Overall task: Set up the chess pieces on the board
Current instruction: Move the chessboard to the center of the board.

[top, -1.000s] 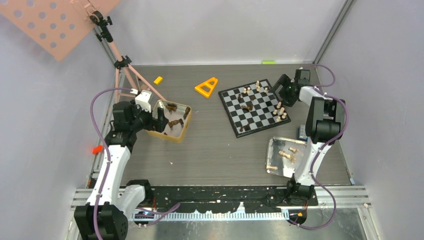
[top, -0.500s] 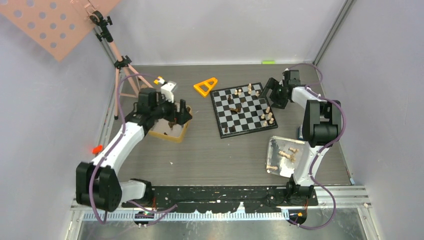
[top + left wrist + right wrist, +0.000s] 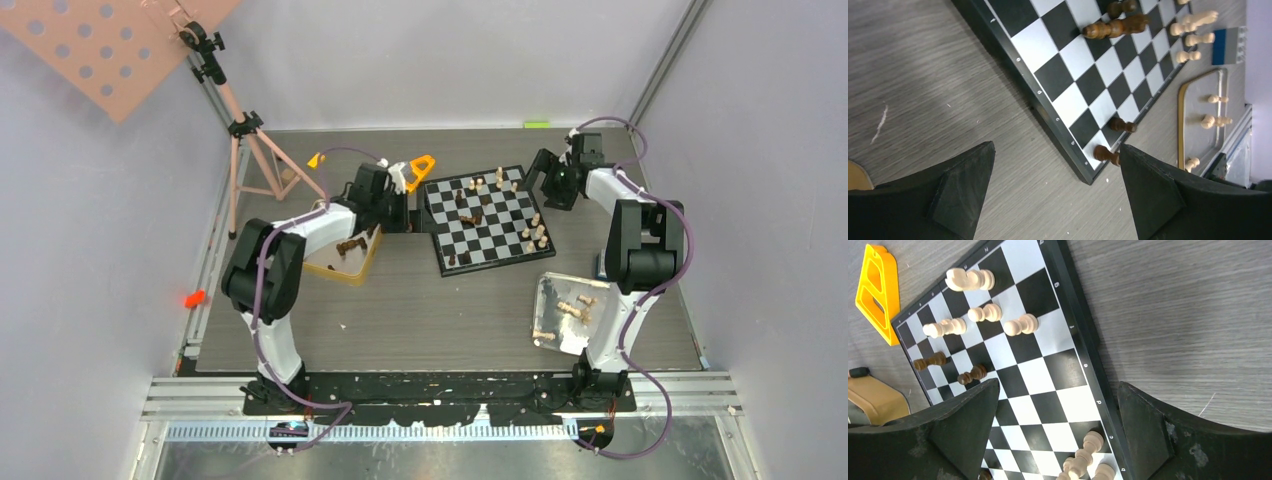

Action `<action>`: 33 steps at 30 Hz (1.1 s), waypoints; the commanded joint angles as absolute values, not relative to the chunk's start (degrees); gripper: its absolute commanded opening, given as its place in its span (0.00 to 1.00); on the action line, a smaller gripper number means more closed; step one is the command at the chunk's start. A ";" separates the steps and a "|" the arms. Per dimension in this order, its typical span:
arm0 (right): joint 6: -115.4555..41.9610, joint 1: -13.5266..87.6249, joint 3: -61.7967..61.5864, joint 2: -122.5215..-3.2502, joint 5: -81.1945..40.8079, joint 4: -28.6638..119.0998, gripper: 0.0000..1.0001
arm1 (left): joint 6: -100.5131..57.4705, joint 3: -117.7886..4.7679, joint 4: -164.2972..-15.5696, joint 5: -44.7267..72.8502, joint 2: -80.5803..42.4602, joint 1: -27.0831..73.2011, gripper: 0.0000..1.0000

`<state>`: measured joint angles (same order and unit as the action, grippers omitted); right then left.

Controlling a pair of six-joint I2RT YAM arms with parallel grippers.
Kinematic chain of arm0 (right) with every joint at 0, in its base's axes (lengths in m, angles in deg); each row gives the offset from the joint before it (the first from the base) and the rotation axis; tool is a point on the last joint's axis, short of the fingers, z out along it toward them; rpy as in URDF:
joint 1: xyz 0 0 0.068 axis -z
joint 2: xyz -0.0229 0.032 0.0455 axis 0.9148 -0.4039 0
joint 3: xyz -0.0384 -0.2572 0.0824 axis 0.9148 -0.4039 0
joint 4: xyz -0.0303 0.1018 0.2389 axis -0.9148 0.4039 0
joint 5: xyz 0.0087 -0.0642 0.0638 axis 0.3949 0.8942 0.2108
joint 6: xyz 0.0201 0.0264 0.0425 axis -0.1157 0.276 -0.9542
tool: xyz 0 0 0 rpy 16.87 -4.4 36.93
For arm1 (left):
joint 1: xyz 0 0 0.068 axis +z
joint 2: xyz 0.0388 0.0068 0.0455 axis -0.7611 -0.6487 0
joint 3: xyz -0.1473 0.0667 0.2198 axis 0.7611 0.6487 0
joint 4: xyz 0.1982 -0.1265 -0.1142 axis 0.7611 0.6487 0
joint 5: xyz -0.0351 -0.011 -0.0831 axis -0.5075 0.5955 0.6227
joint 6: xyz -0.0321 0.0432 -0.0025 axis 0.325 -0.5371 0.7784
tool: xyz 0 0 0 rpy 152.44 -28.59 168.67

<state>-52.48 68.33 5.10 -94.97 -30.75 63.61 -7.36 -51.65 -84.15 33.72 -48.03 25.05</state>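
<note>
- The flat square chessboard point(image 3: 485, 218), checked in black and light grey with a thin black border, lies on the table between the two pincers. Its left edge is just ahead of the left pincer point(image 3: 404, 208), and its far right corner is just beside the right pincer point(image 3: 553, 186).
- The gold rectangular tin point(image 3: 340, 270) sits behind the left pincer, toward that arm's base, and holds dark brown wooden chessmen point(image 3: 350, 244). The silver metal tray point(image 3: 538, 305) lies well back from the right pincer and holds pale beige wooden chessmen point(image 3: 572, 308).
- The left pincer point(image 3: 1055, 150) is released, its fingers spread wide with nothing between them. In its wrist view the board's border runs slantwise across the gap, and the near corner of the board sits just ahead of the fingertips.
- The right pincer point(image 3: 1058, 387) is likewise released and empty. It hangs over the board's right edge, with bare squares showing in its gap.
- The relation that counts, as I judge it, is that two small dark pawns point(image 3: 1120, 125) sit on the squares nearest that corner. They are just ahead of the left pincer, off toward one finger, so the left arm is the nearer one for the dark men.
- Further ahead of the left pincer, a longer dark piece point(image 3: 1115, 27) seems to lie on its side, its long axis roughly across the pincer's reach.
- A cluster of pale pieces point(image 3: 1020, 324) lies ahead of the right pincer. I cannot tell whether they are upright or toppled.
</note>
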 commanded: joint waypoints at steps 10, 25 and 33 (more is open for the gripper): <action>-49.19 68.47 -1.18 -93.41 -39.78 63.83 0.94 | -0.36 -58.39 -84.53 25.55 -56.59 18.12 0.98; -48.34 66.20 -13.07 -85.91 -49.40 61.35 0.94 | -7.55 -44.80 -82.04 29.38 -44.63 17.76 0.98; -47.91 62.64 -19.62 -79.63 -51.14 61.57 0.94 | -8.91 -38.58 -80.22 32.11 -38.23 17.74 0.98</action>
